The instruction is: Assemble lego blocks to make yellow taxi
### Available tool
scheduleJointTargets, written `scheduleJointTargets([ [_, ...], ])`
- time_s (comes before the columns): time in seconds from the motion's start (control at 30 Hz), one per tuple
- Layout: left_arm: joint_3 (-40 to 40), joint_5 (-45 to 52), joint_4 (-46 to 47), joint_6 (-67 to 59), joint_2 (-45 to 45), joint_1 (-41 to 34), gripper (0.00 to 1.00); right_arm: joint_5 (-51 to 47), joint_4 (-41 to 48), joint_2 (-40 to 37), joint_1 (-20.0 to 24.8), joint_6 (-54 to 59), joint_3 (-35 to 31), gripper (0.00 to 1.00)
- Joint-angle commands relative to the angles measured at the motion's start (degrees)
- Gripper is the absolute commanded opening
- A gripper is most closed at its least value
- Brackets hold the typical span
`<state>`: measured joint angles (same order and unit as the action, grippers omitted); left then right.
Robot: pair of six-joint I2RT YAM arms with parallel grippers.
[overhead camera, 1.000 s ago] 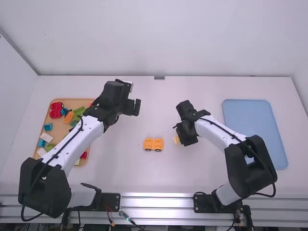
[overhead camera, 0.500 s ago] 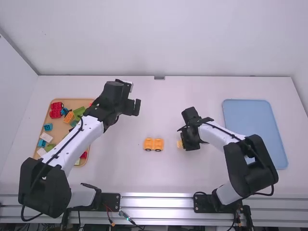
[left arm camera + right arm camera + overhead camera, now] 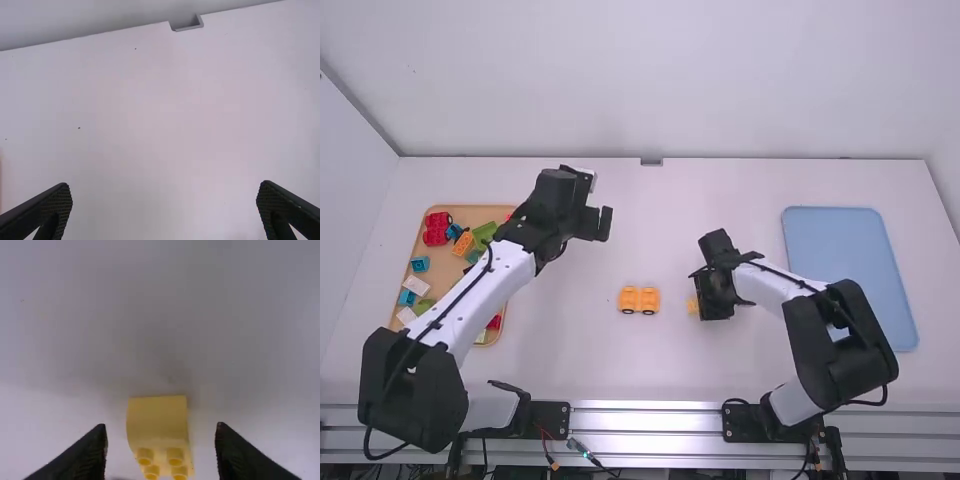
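One white table (image 3: pixel 620 370), mine to work at. One blue tray (image 3: pixel 850 260), lying flat toward the table's right side. One tan tray (image 3: pixel 442 268), toward the left, partly behind my left arm and bearing loose bricks in red, green, blue, white and orange. My left claw (image 3: pixel 600 223), black, over the far half of the table, nearer the middle than the tan tray; fingers wide apart, nothing held. My right claw (image 3: pixel 716 296), black, between the wheeled base and the blue tray; fingers parted, one to either side of a yellow block, with a gap on both sides. One wheeled base (image 3: pixel 640 299), orange-yellow, on the table near the middle, left of my right claw and apart from it; dark wheels along the near side. One yellow block (image 3: pixel 157 427), apart from the base, its top smooth and curved at one end, round studs at the other.
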<state>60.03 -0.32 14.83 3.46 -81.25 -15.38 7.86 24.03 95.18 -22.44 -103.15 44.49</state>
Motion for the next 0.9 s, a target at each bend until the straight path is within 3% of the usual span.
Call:
scheduleJointTargets([
  [0.0, -0.52, -0.61, 0.17, 0.20, -0.28, -0.37, 0.99, 0.02, 0.35, -0.13, 0.33, -0.33, -0.87, 0.85],
  [0.03, -0.52, -0.61, 0.15, 0.20, -0.28, -0.37, 0.99, -0.17, 0.13, -0.13, 0.33, 0.48, -0.81, 0.97],
  [0.07, -0.52, -0.63, 0.11, 0.20, -0.28, -0.37, 0.99, -0.31, 0.22, -0.13, 0.37, 1.25, -0.55, 0.99],
  [0.2, -0.52, -0.63, -0.09, 0.20, -0.28, -0.37, 0.99, 1.51, 2.56, -0.48, 2.23, 10.21, 2.78, 0.99],
  [0.37, -0.52, -0.63, -0.28, 0.17, -0.28, -0.37, 0.99, 3.85, 15.63, -2.29, 5.46, 20.04, 11.54, 0.99],
  [0.47, -0.52, -0.61, -0.28, 0.17, -0.28, -0.37, 0.99, 9.05, 19.21, -2.69, 7.28, 36.96, 17.88, 0.99],
  [0.6, -0.52, -0.63, -0.28, -0.33, -0.28, -0.33, 0.99, 23.67, 20.44, -2.71, 8.57, 82.93, 25.92, 0.99],
  [0.67, -0.52, -0.87, -0.26, -0.28, -0.28, -0.37, 0.99, 22.84, 21.27, -2.71, 9.03, 103.36, 28.74, 0.99],
  [0.87, -0.52, -0.81, 0.15, -4.87, -0.28, -0.35, 0.99, 9.46, 16.48, -2.71, 9.01, 124.34, 29.75, 0.99],
])
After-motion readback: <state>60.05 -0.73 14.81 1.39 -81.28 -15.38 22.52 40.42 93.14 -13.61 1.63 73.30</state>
